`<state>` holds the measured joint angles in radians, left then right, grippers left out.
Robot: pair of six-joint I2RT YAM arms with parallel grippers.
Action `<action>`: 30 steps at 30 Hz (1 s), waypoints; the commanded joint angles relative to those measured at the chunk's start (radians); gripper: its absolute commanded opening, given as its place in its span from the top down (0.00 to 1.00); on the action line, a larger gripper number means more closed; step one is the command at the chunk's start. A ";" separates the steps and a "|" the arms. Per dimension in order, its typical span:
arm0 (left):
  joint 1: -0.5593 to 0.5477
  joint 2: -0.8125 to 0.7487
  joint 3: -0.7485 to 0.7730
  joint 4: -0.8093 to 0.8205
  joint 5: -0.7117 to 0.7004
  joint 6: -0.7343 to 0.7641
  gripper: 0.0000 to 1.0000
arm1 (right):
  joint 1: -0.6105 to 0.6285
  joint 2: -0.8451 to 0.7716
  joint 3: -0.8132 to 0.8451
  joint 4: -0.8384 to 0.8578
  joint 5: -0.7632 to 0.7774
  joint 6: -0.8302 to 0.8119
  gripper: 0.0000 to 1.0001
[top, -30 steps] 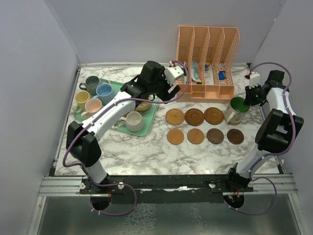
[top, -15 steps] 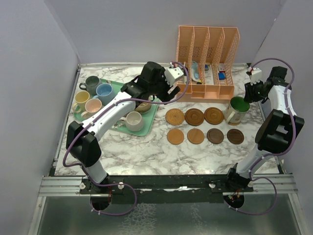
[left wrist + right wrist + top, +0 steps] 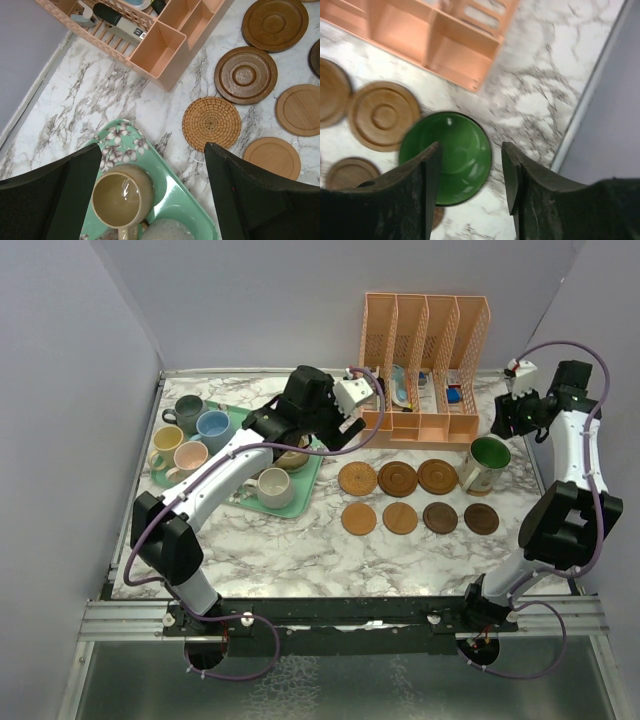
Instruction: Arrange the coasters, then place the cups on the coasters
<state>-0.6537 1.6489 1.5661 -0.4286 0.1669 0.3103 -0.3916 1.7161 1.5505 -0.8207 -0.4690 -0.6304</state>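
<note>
Seven bare coasters (image 3: 400, 518) lie in two rows right of centre. At the right end of the far row stands the green cup (image 3: 487, 462), with a brown coaster edge (image 3: 438, 218) showing under it. My right gripper (image 3: 515, 418) hangs open above that cup, touching nothing; in the wrist view its jaws (image 3: 469, 170) straddle the cup's right rim (image 3: 445, 157). My left gripper (image 3: 305, 435) is wide open over the tan cup (image 3: 122, 197) on the mint-green tray (image 3: 185, 200), not touching it. Grey-teal (image 3: 187, 412), light blue (image 3: 213, 425), yellow (image 3: 166, 440), pink (image 3: 190, 456) and cream (image 3: 272, 487) cups also stand on the tray.
A peach desk organiser (image 3: 425, 365) with small items stands at the back, just behind the coaster rows. Walls close in the table on the left, back and right. The woven coaster (image 3: 211, 123) lies closest to the tray's corner.
My right gripper has opened, let go of the green cup and lifted back away from it. My left gripper has opened slightly wider over the tan cup.
</note>
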 commanded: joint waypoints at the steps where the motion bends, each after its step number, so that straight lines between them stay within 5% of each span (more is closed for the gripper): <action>1: 0.024 -0.060 0.001 -0.018 -0.040 0.041 0.11 | 0.113 -0.119 -0.021 0.000 -0.031 0.089 0.47; 17: 0.279 -0.114 -0.120 -0.097 0.122 0.075 0.02 | 0.312 -0.253 -0.147 0.034 -0.097 0.200 0.46; 30: 0.382 0.167 0.075 -0.194 0.166 0.210 0.17 | 0.315 -0.323 -0.233 0.059 -0.092 0.206 0.46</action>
<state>-0.2943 1.7695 1.5738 -0.5682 0.2817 0.4625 -0.0776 1.4353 1.3289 -0.8005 -0.5365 -0.4404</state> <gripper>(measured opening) 0.844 0.539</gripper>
